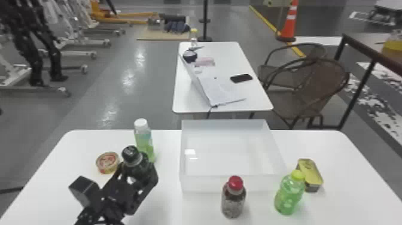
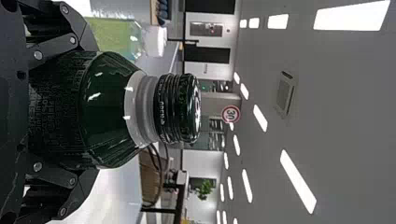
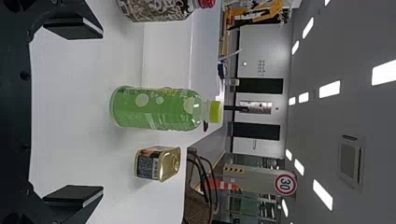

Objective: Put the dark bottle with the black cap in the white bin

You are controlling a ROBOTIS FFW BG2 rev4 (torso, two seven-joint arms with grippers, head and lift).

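In the head view, the left pincer [image 1: 138,176] is clamped on the dark green plastic bottle with a black cap [image 1: 130,154], to the left of the rectangular white plastic bin [image 1: 206,183] on the white worktop [image 1: 167,206]. The left wrist view puts that bottle between the pincer's two fingers, a clear green bottle with a white cap [image 2: 112,37] beyond it. In the right wrist view, the right pincer [image 3: 74,112] has its fingers wide apart, a green bottle with a yellow cap [image 3: 154,108] farther off (a small rectangular metal can [image 3: 156,163] stands near it).
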